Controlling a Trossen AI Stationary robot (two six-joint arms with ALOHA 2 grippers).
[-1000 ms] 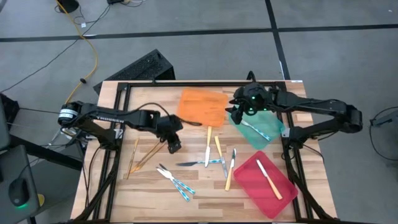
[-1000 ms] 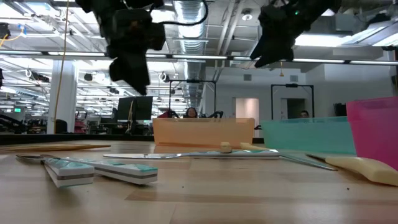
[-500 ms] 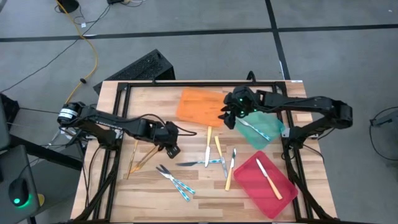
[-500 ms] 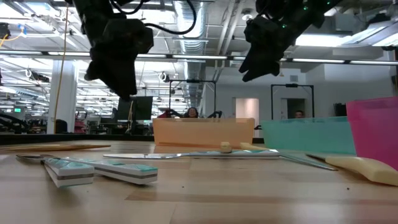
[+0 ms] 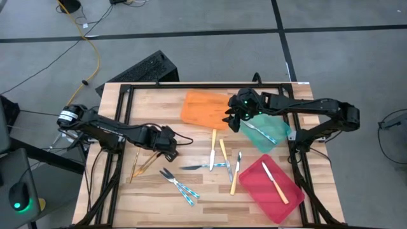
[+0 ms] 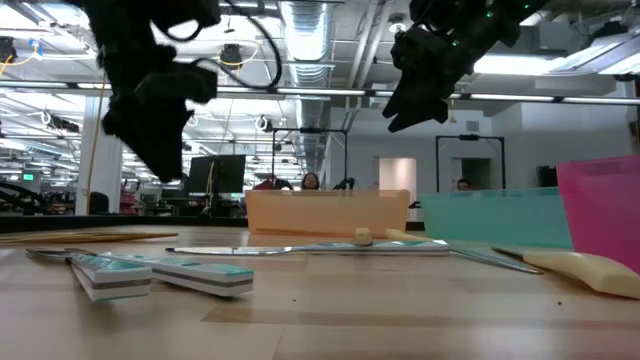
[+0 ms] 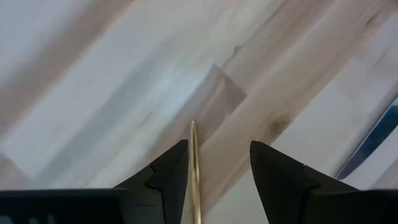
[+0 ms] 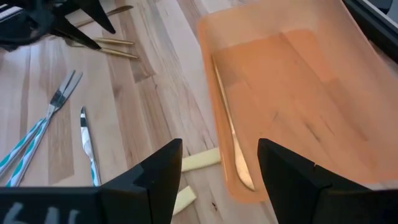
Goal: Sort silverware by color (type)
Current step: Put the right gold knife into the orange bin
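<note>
Silverware lies loose on the wooden table. Two or three gold pieces (image 5: 146,163) lie at the left, and blue-handled pieces (image 5: 180,183) near the front. A blue-handled knife (image 5: 205,166) and yellow-handled pieces (image 5: 222,151) lie in the middle. My left gripper (image 5: 168,149) hangs open above the gold pieces' far ends. In the left wrist view (image 7: 214,168) one gold tip (image 7: 194,155) shows between its fingers, untouched. My right gripper (image 5: 233,119) hovers open at the orange tray's (image 5: 203,105) right edge. A gold piece (image 8: 225,118) lies in that tray.
A teal tray (image 5: 275,137) right of the orange one holds a blue-handled utensil (image 5: 261,132). A red tray (image 5: 262,192) at the near right holds a yellow-handled knife (image 5: 275,182). A black frame runs along the table's edges. Bare wood shows at the near left.
My left gripper has moved toward the table's left edge and come down, closer to the gold pieces. My right gripper shifted a little left, from over the teal tray toward the orange tray's edge, then stayed put. No silverware has moved.
</note>
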